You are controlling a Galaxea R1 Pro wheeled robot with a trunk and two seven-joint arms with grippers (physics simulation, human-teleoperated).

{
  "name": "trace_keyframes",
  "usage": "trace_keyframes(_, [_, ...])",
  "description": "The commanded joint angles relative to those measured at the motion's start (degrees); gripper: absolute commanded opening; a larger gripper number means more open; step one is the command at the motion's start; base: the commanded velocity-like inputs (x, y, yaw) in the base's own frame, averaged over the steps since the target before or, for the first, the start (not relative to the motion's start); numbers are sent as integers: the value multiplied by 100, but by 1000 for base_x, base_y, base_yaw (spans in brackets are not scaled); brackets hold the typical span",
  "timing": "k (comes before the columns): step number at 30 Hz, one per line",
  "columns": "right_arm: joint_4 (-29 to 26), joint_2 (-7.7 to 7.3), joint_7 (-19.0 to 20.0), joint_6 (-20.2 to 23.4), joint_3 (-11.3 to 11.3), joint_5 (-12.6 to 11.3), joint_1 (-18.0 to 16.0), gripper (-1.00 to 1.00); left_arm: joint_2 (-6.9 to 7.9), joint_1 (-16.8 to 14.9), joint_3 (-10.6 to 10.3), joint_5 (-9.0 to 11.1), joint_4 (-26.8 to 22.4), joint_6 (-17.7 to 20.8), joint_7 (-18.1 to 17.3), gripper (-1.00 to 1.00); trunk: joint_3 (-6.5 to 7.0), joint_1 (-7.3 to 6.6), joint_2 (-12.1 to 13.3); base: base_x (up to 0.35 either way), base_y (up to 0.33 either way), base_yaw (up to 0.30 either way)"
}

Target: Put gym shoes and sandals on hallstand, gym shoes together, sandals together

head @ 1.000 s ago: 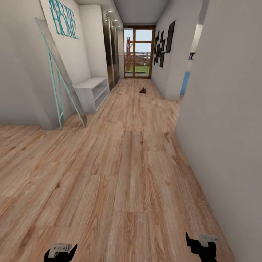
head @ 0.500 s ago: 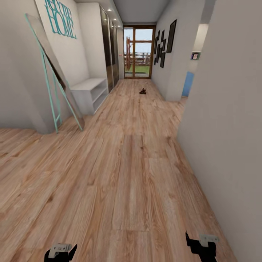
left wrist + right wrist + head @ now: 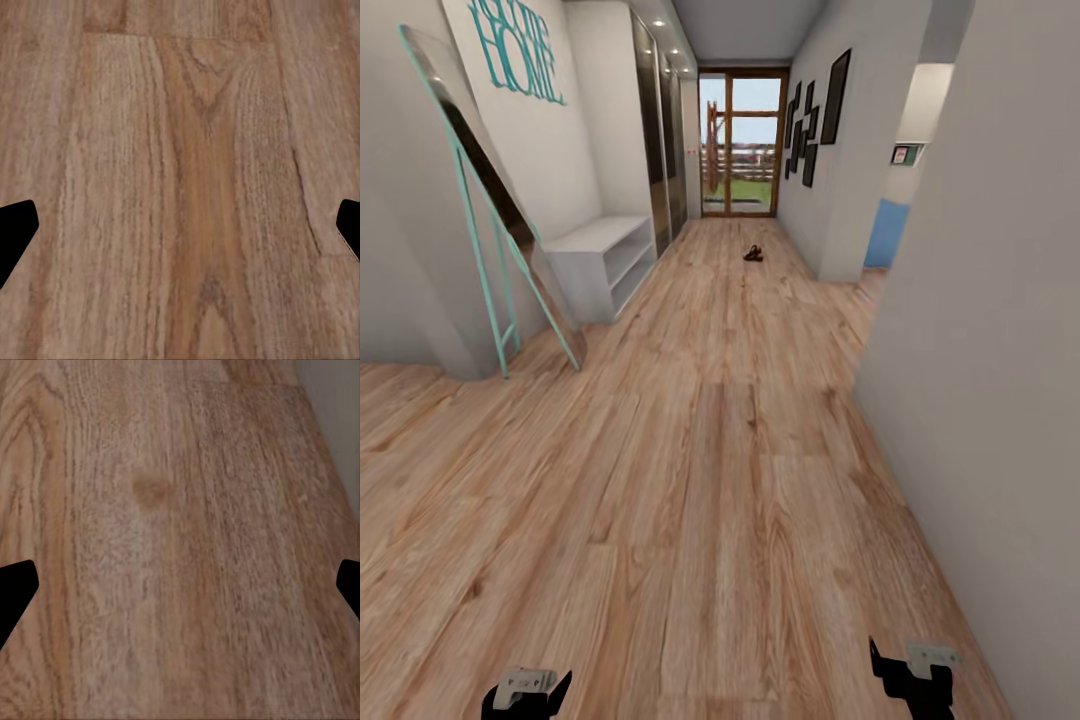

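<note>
Far down the corridor floor (image 3: 720, 450), a small dark pair of sandals (image 3: 753, 253) lies near the glass door. The pale grey-white hallstand (image 3: 600, 255), with its bench top and open shelves, stands against the left wall, well short of the sandals. The gym shoes are out of view. My left gripper (image 3: 525, 692) and right gripper (image 3: 913, 675) hang low at the near edge of the head view, far from everything. In the wrist views each gripper (image 3: 180, 232) (image 3: 180, 592) is open over bare planks, its black fingertips spread wide with nothing between them.
A tall teal-framed mirror (image 3: 490, 210) leans on the left wall before the hallstand. A grey wall (image 3: 1000, 350) runs close along my right, with an opening further ahead. A glass door (image 3: 743, 142) closes the corridor's end.
The camera has moved forward along the corridor: the mirror and hallstand have slid left and grown in the picture. Both grippers keep the same pose.
</note>
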Motion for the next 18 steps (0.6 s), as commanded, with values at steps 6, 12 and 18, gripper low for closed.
trace_keyframes(6, [8,53,-21,-17,-31,65,41,100,-1,-5,50,30,8,-18,60,100,-5,3,-2,339,0,0])
trace_keyframes(12, [8,121,-21,-17,-31,67,79,100,1,-5,50,133,96,-20,185,100,-5,3,-2,339,0,0])
trace_keyframes(18, [3,147,-21,-17,-33,66,90,100,6,-5,50,171,153,-24,231,100,-5,3,-2,339,0,0])
